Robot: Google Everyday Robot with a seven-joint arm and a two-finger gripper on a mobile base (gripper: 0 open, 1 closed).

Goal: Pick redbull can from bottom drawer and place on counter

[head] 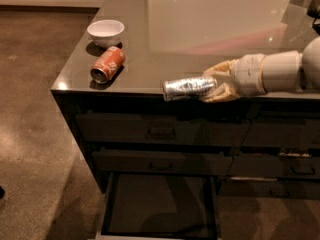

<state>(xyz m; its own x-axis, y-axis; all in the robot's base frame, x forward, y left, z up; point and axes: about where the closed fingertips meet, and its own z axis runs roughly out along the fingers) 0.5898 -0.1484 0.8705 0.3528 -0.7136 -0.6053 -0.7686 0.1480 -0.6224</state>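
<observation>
My gripper (214, 86) comes in from the right and is shut on the redbull can (187, 88). The slim silvery can lies sideways in the fingers, its free end pointing left. It hangs over the front edge of the counter (210, 34). The bottom drawer (160, 209) stands pulled open below, its dark floor bare.
An orange soda can (107, 64) lies on its side near the counter's front left corner. A white bowl (105, 32) stands just behind it. Two shut handled drawers (160, 132) sit above the open one. Brown floor spreads to the left.
</observation>
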